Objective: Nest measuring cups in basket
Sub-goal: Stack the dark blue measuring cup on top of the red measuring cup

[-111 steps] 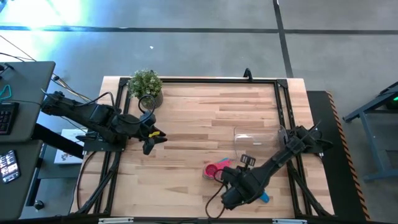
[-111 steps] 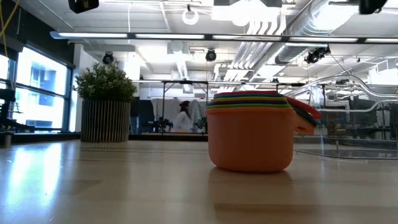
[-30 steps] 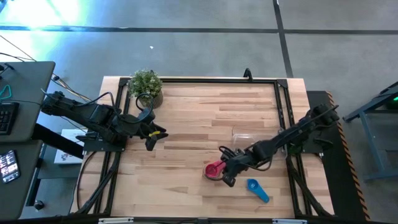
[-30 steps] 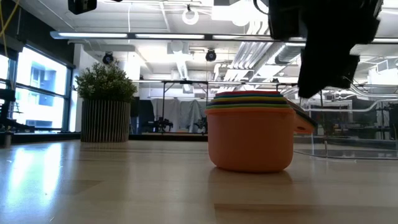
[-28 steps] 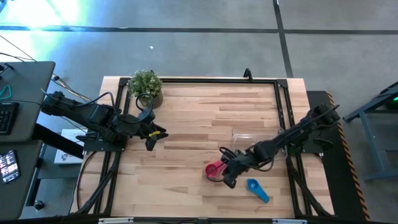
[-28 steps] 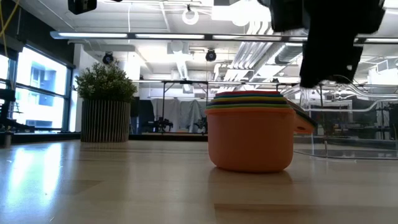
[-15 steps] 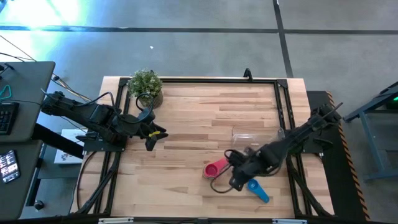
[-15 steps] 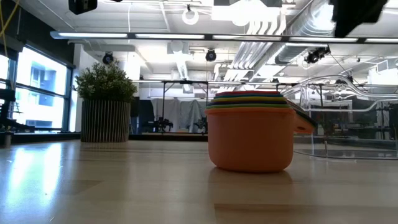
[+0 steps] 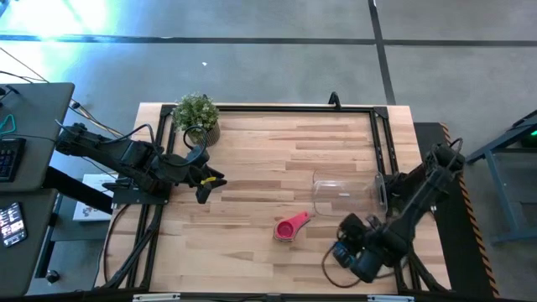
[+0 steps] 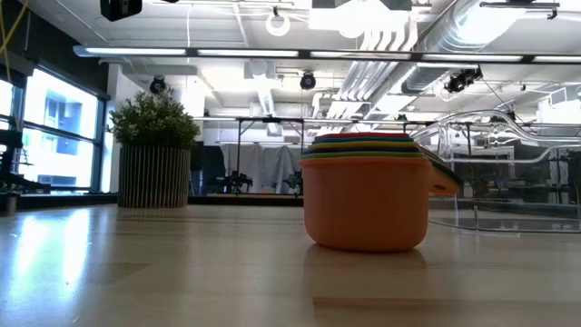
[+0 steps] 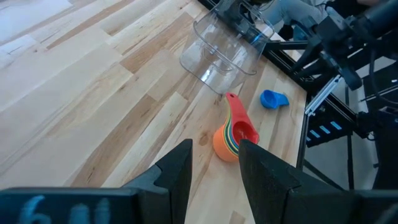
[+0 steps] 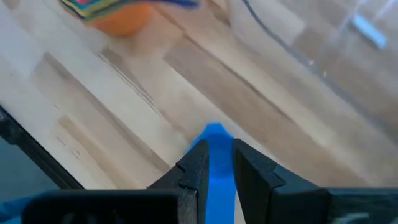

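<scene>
Several measuring cups point(image 9: 289, 228) stand nested in one stack on the table, the orange one point(image 10: 365, 204) outermost, their handles point(image 11: 239, 118) pointing toward the clear basket point(image 9: 344, 195). A blue cup point(image 11: 273, 99) lies alone on the wood near the stack. My right gripper point(image 9: 344, 250) hangs above it and hides it in the high view. Its fingers point steeply down, slightly apart, and the blue cup point(image 12: 215, 134) shows through the gap. My left gripper point(image 11: 214, 152) waits open above the table's left side point(image 9: 205, 183).
A potted plant point(image 9: 197, 113) stands at the far left corner. Black frame rails point(image 9: 382, 143) run along the table's edges. Bare wood point(image 9: 268, 159) lies between the plant, the stack and the basket.
My right gripper has left the stack of cups, swung toward the table's near right corner and come over the blue cup. It has moved out of the low view, rolled, and tipped further downward. The stack, the blue cup and the basket have stayed in place.
</scene>
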You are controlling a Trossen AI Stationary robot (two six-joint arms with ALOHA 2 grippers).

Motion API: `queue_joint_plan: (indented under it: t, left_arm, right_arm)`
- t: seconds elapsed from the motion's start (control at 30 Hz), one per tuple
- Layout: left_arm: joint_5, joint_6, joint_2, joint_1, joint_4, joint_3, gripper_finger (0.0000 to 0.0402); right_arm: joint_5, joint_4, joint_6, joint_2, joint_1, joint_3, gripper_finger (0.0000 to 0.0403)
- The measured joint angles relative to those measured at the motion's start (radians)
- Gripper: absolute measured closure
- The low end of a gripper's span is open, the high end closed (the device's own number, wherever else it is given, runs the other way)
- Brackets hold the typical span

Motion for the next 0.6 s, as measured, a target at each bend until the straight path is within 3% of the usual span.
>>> queue_joint_plan:
  t: [0.33, 0.6]
  left_arm:
    - [0.0, 0.0, 0.0, 0.0, 0.0, 0.0, 0.028]
    - [0.0, -0.003, 0.0, 0.0, 0.001, 0.0, 0.028]
  right_arm:
    - [-0.03, 0.043, 0.228, 0.0, 0.126, -0.121, 0.0341]
    - [-0.092, 0.218, 0.141, 0.0, 0.12, -0.24, 0.034]
